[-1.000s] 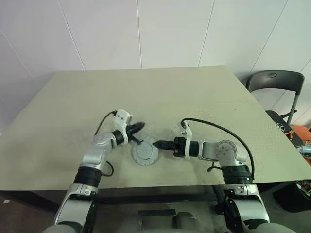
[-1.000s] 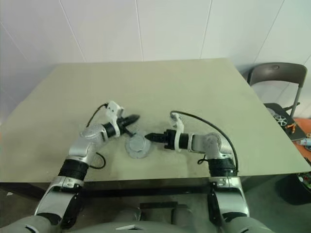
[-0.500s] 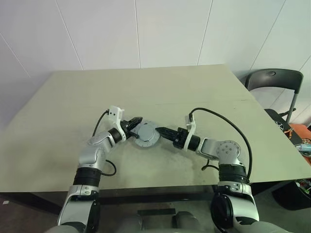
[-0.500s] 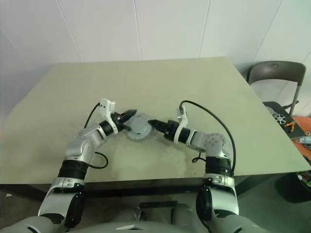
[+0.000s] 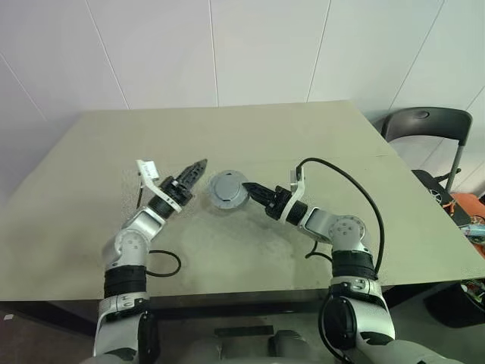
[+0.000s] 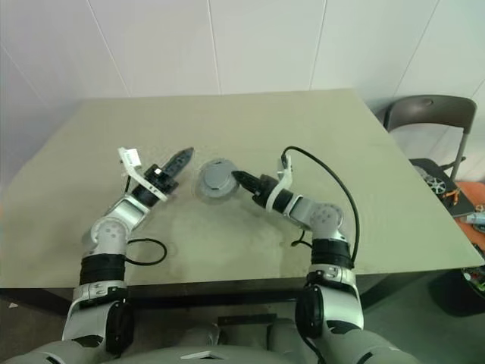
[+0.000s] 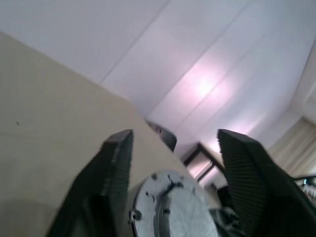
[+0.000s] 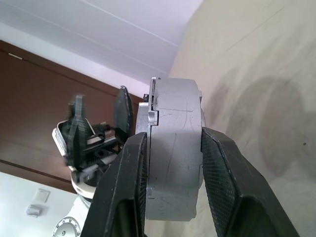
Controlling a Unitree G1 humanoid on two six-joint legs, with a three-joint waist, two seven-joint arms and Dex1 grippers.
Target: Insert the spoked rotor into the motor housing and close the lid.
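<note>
While the right gripper [image 5: 250,189] squeezes its fingers on the rim of the closed motor housing [image 5: 227,189], that round grey puck hangs in the air above the worktop [image 5: 303,136]. Just to its left, the left gripper [image 5: 198,167] has its fingers spread wide and holds nothing, with the housing's flat face turned toward them.

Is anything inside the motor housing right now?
Cannot tell: the motor housing is closed with its lid on, held above the table in the right gripper, so the interior is covered.
</note>
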